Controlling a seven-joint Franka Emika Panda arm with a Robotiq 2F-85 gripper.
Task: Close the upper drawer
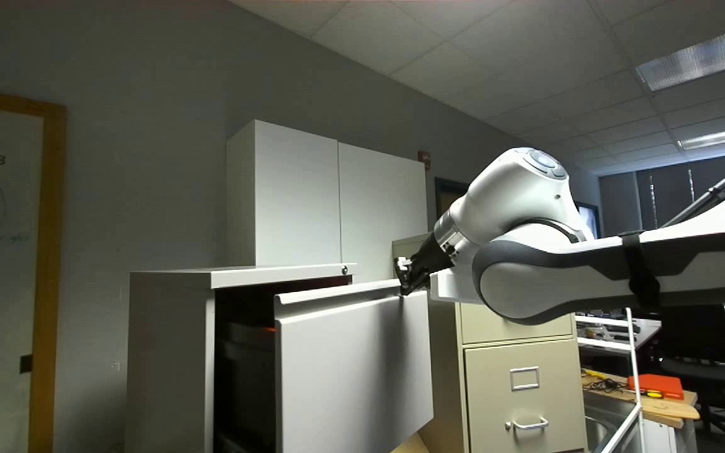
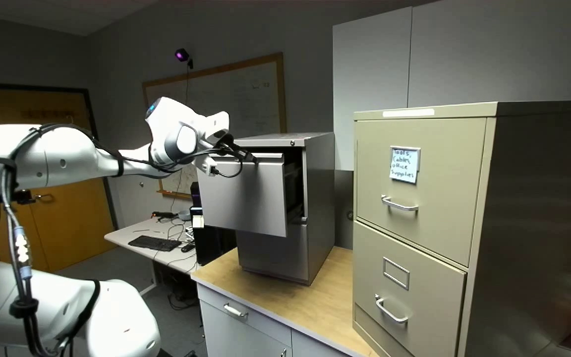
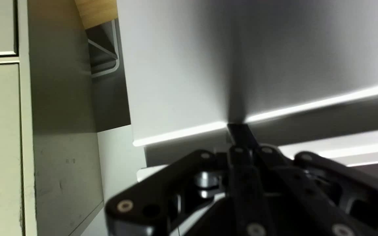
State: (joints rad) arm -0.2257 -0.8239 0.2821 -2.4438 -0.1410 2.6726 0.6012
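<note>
Gripper, jaws together and apparently empty, at the front of the drawer, which juts from the upper half of the cabinet. A slow, level push straight toward the cabinet should limit skewing.

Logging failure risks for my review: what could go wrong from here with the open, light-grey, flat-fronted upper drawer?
The black gripper sits near the top of the upper drawer, so it might slip over. It is off-centre, toward the beige metal filing cabinet, so pushing could skew the drawer. A thin black cable looping in front of the drawer might snag.
</note>
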